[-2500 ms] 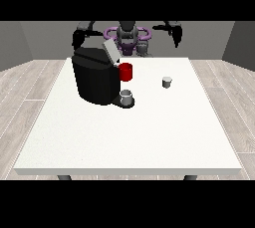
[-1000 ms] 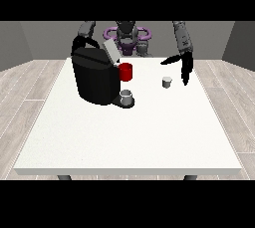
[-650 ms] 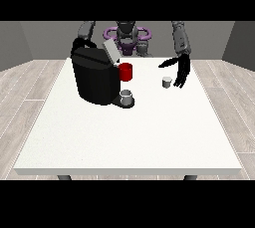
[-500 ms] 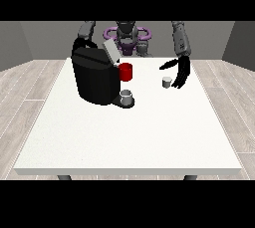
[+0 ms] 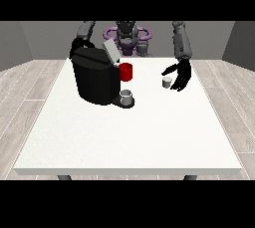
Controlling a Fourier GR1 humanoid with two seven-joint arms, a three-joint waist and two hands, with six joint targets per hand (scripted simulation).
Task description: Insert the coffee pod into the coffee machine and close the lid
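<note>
A small grey coffee pod (image 5: 167, 82) stands upright on the white table (image 5: 129, 132), right of the machine. The black coffee machine (image 5: 95, 76) sits at the table's left back, its grey lid (image 5: 111, 51) tilted up and open. It has a red part (image 5: 126, 71) at its front and a grey cup (image 5: 126, 96) on its drip tray. The hand at the view's right (image 5: 181, 74) hangs just right of the pod, fingers spread around it without closing. The hand at the view's left (image 5: 76, 44) is at the machine's back top corner, mostly hidden.
The robot's torso (image 5: 127, 35) with a purple ring stands behind the table's far edge. The table's front half lies bare towards the camera. A wooden floor surrounds the table.
The arm at the view's right has come down from beside the robot's shoulder to the table, and its hand has closed in on the pod from the right. The machine and pod have not moved.
</note>
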